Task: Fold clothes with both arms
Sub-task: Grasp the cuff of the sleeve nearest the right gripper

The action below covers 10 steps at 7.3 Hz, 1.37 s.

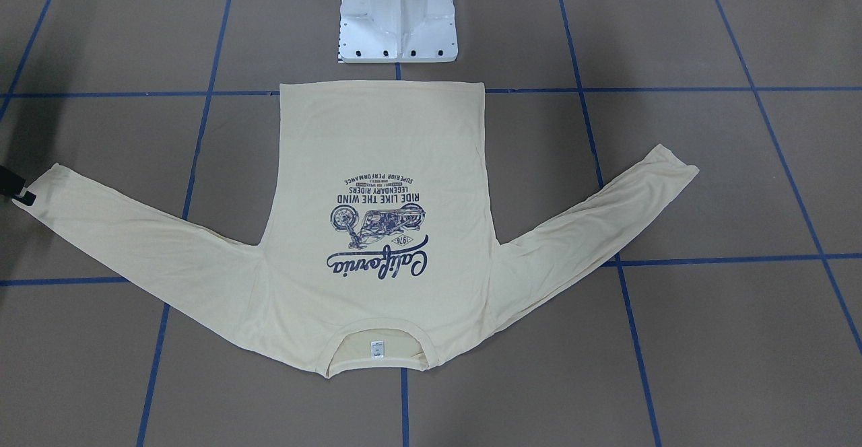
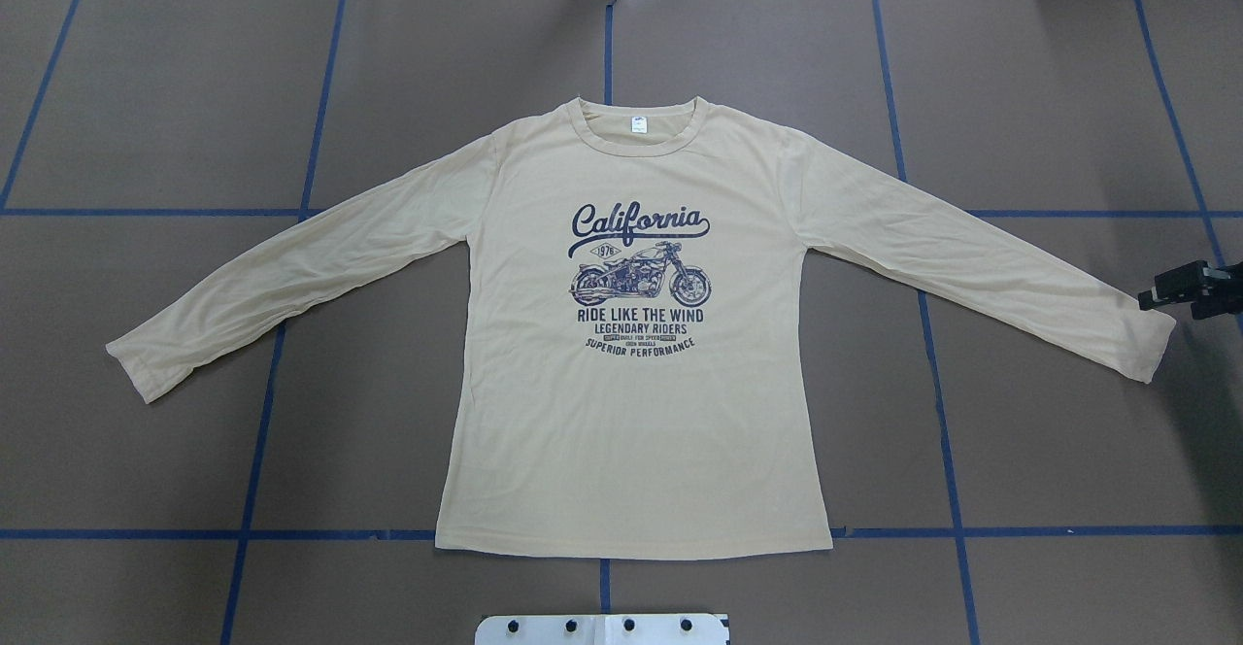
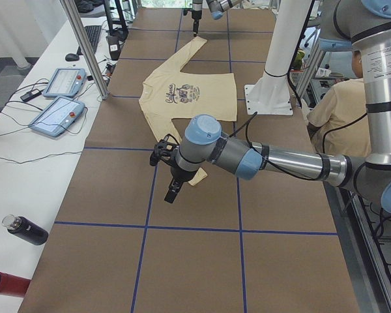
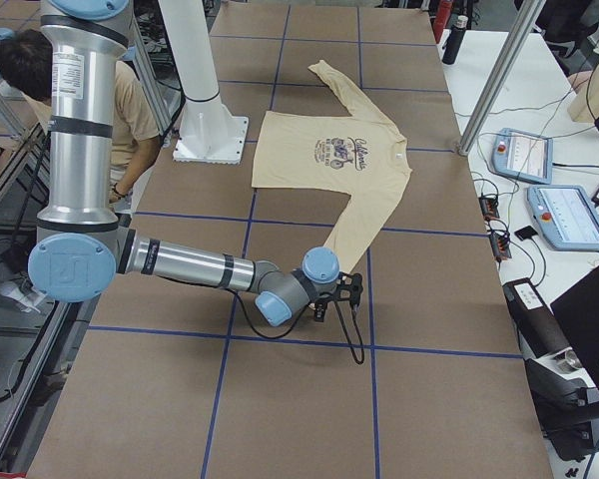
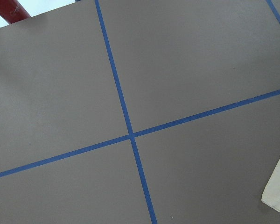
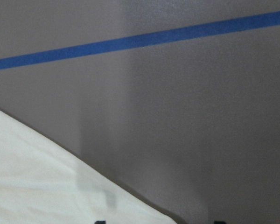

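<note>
A pale cream long-sleeved shirt (image 2: 631, 412) lies flat and face up in the middle of the surface (image 2: 1049, 91), which is covered in matte brown paper ruled into large squares by blue tape (image 2: 146, 212). The knit looks thin and smooth, with faint creases along the arms and a ribbed round neck holding a small white label (image 2: 638, 124). A navy motorcycle print (image 2: 638, 281) sits on the chest. The straight hem lies along a tape line just short of the white metal pedestal (image 1: 397, 23), and the collar points away from it. Both sleeves spread wide and slope back toward the robot's side, with bare paper all round them and past each cuff. The right end effector (image 2: 1160, 293) hangs just beside the right cuff (image 2: 1151, 354) well in from the surface's edge; in its wrist view two dark tips show well apart, so it looks spread. The left end effector (image 3: 172, 192) hangs high above the surface, well away from the left cuff (image 2: 136, 373), and it is spread wide.
</note>
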Available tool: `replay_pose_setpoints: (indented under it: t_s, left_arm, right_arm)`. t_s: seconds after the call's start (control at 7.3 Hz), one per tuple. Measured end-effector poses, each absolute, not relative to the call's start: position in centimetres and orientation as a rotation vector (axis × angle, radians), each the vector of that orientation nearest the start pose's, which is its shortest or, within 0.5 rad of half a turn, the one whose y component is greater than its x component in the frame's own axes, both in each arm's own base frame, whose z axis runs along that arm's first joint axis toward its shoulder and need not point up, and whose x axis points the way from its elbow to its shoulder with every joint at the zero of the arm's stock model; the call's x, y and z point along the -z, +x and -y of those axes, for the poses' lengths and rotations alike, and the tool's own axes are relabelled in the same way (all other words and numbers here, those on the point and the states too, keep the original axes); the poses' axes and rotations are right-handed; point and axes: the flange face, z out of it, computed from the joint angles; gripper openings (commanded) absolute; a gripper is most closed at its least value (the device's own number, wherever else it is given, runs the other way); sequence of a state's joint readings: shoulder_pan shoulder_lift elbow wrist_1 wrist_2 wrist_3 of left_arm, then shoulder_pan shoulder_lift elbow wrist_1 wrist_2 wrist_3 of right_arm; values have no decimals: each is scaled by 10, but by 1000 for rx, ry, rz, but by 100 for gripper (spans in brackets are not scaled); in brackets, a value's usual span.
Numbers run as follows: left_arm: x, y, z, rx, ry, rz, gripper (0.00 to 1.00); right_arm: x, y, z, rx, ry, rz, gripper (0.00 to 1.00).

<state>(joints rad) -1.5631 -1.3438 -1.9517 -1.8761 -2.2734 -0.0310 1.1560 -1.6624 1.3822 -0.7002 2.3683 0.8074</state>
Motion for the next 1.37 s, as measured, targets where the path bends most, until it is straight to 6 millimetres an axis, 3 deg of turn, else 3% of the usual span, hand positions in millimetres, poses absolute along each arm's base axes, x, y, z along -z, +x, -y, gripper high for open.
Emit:
replay_pose_setpoints:
  t_s: [0.41, 0.68, 0.96, 1.1, 1.37]
  left_arm:
    - [-540, -66, 415, -138, 426, -698, 100]
    - [-539, -66, 415, -139, 428, -698, 100]
    - [-538, -66, 415, -139, 428, -698, 100]
    - [-538, -66, 415, -139, 428, -698, 100]
    - [-538, -66, 415, -138, 428, -698, 100]
  right_arm:
    - [-707, -130, 443, -130, -4, 941, 69]
    - [-708, -131, 442, -131, -6, 937, 46]
    - [-710, -131, 442, -134, -7, 933, 7]
    - [-710, -131, 442, -135, -8, 932, 0]
    - [-706, -132, 443, -129, -5, 941, 0]
